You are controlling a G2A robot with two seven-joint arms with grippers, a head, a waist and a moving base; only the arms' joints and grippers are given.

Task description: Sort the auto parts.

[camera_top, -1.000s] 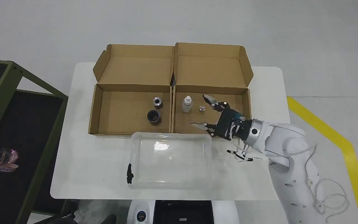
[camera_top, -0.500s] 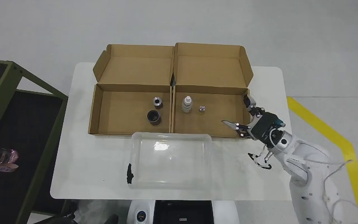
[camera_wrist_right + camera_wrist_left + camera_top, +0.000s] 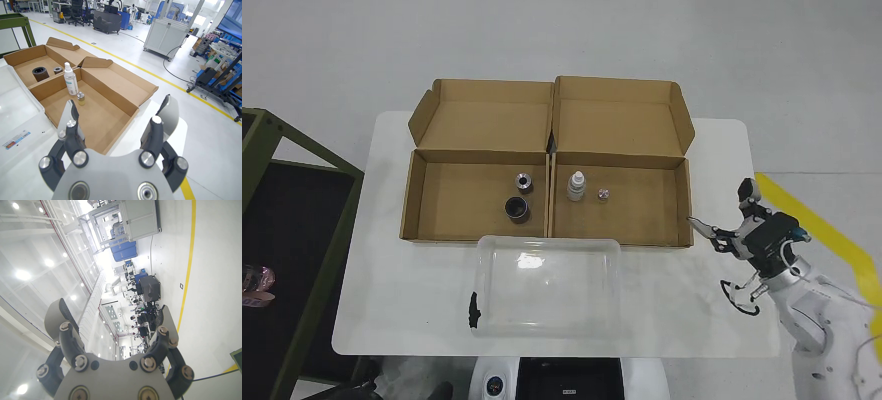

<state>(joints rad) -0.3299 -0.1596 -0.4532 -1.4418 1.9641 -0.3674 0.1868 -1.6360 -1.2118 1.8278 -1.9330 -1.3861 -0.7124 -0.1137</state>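
Observation:
Two open cardboard boxes stand side by side at the back of the white table. The left box (image 3: pixel 457 200) holds a black cylinder (image 3: pixel 516 207) and a smaller metal bushing (image 3: pixel 523 181). In the right box (image 3: pixel 647 205) are a clear spray bottle (image 3: pixel 578 185) and a small brass fitting (image 3: pixel 603 193). My right gripper (image 3: pixel 719 204) hangs open and empty just off the right box's outer wall, near the table's right edge. Its wrist view shows the bottle (image 3: pixel 70 79), fitting (image 3: pixel 81 98) and black cylinder (image 3: pixel 39 74) beyond the gripper (image 3: pixel 119 100). My left gripper (image 3: pixel 112 305) is open, empty, pointing away into the room.
An empty clear plastic bin (image 3: pixel 547 285) sits in front of the boxes at the table's near edge. A small black object lies at its left edge. A green shelf frame (image 3: pixel 272 200) stands left of the table.
My right gripper has drawn back out of the right box and moved right, past its outer wall toward the table's edge, open and empty throughout. The parts have not moved.

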